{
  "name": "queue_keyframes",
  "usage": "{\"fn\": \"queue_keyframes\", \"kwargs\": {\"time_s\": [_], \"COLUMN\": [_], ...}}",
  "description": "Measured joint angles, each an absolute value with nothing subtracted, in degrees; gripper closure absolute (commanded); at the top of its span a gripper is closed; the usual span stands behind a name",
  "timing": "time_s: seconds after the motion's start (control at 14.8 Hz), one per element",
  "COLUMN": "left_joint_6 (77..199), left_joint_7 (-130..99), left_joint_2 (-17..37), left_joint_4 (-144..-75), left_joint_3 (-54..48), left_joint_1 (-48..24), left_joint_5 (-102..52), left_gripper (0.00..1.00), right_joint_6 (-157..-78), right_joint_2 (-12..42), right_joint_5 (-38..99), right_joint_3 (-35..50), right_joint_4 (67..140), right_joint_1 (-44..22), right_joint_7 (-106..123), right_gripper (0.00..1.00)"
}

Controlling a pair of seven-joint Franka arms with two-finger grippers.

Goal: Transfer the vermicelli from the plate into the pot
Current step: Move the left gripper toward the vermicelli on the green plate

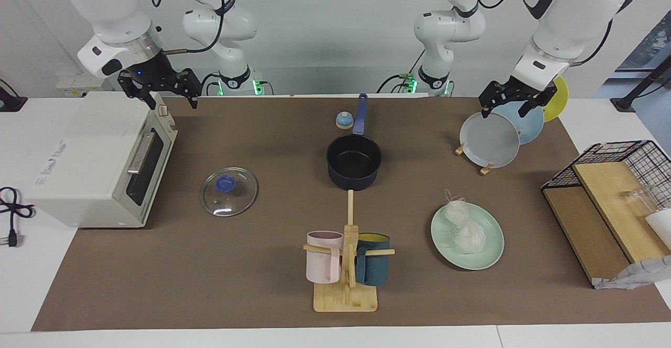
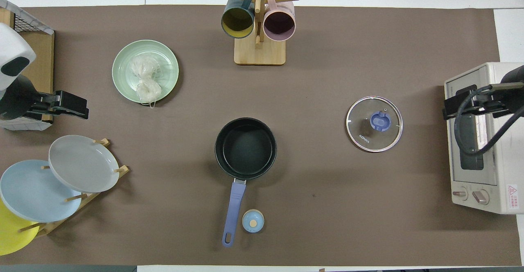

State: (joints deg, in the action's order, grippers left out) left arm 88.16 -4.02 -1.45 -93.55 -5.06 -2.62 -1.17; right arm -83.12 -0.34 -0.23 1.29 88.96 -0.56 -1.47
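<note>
The vermicelli [image 1: 464, 227] is a white glassy clump lying on the mint-green plate [image 1: 490, 256], toward the left arm's end of the table; both also show in the overhead view, the vermicelli [image 2: 145, 79] on the plate [image 2: 123, 59]. The dark pot [image 1: 354, 162] stands mid-table, empty, its blue handle pointing toward the robots; it also shows in the overhead view [image 2: 245, 148]. My left gripper [image 1: 503, 111] hangs open and empty near the plate rack. My right gripper [image 1: 173, 101] hangs open and empty over the toaster oven's corner. Both are well apart from plate and pot.
A toaster oven [image 1: 99, 159] stands at the right arm's end. A glass lid [image 1: 229, 191] lies beside the pot. A wooden mug rack [image 1: 346, 264] with two mugs stands farther out than the pot. A plate rack [image 1: 493, 138], a small blue knob [image 1: 344, 121] and a wire basket [image 1: 618, 191] are also there.
</note>
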Motion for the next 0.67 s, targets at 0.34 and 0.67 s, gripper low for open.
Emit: {"fn": "queue_keyframes", "kwargs": {"time_s": [0.34,0.67], "left_joint_6": [88.2,89.4], "left_joint_7": [-4.0,-4.0], "left_joint_2": [-1.4,-1.4], "left_joint_4": [-93.6,-93.5], "left_joint_3": [-5.1,-5.1], "left_joint_1": [-2.6,-2.6], "left_joint_5": [-1.2,-1.2], "left_gripper": [0.00,0.00], "right_joint_6": [-83.3,-89.4], "right_joint_2": [-0.3,-0.2], "right_joint_5": [-0.2,0.3], "right_joint_3": [1.3,1.3], "right_joint_4": [89.0,91.5], "right_joint_1": [-0.6,-0.6], "right_joint_7": [-1.5,-1.5], "right_gripper": [0.00,0.00]}}
